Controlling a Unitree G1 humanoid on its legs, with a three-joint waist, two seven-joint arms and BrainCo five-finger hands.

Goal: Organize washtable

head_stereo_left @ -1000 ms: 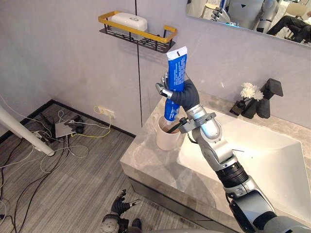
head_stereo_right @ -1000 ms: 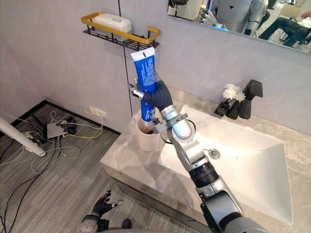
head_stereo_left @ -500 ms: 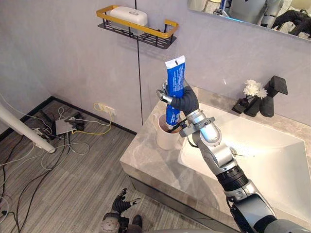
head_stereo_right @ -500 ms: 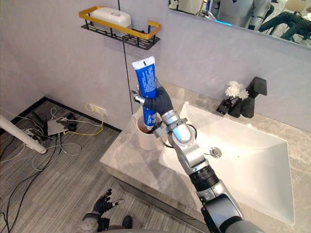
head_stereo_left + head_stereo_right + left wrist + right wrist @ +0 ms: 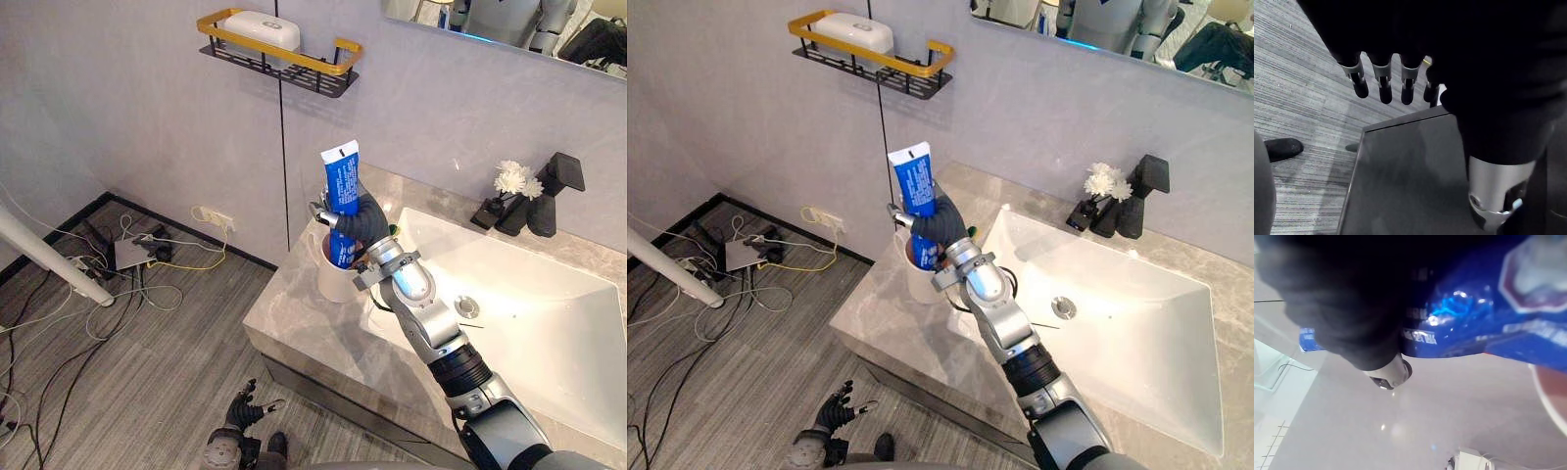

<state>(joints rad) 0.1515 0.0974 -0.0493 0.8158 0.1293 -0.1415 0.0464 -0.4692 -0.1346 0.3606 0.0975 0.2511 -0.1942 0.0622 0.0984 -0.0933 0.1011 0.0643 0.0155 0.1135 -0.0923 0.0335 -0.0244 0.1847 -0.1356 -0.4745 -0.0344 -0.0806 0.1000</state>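
Blue tube (image 5: 342, 201) sunk lower since second ago, bottom end now in cup (image 5: 328, 282); right hand (image 5: 364, 227) clasped round it. Release likely next. Left hand (image 5: 242, 411) idle, fingers loose.

Cables (image 5: 162, 264) tangled on floor (image 5: 118, 377); mirror (image 5: 509, 22) on wall (image 5: 127, 108).

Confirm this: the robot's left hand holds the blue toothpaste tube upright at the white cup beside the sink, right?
Not the left: the right hand holds the blue toothpaste tube upright at the white cup beside the sink, as the left eye view shows. The left hand hangs open down near the floor.
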